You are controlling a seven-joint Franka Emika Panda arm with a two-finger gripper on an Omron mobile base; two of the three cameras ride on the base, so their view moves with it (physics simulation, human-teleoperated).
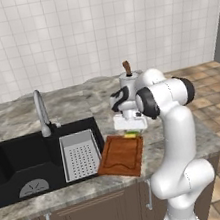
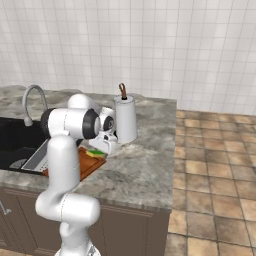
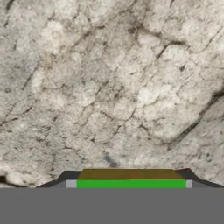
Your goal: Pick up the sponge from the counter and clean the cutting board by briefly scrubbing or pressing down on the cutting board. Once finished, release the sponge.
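Observation:
My gripper point(image 1: 131, 131) points down over the far right corner of the cutting board point(image 1: 121, 156), a reddish-brown wooden board beside the sink. It is shut on the sponge point(image 1: 132, 135), whose green and yellow layers show just below the white hand. From the right, the sponge point(image 2: 95, 152) sits at the far edge of the cutting board point(image 2: 90, 164). In the hand view the sponge point(image 3: 131, 183) spans the gap between the two fingertips point(image 3: 71, 183), with marbled counter point(image 3: 109, 87) beyond it. Whether the sponge touches the board I cannot tell.
A black sink point(image 1: 18, 157) with a grey perforated tray point(image 1: 80, 155) and a faucet point(image 1: 42, 113) lies left of the board. A white paper towel roll point(image 2: 125, 120) stands close behind the gripper. The counter ends at the right over tiled floor point(image 2: 215, 165).

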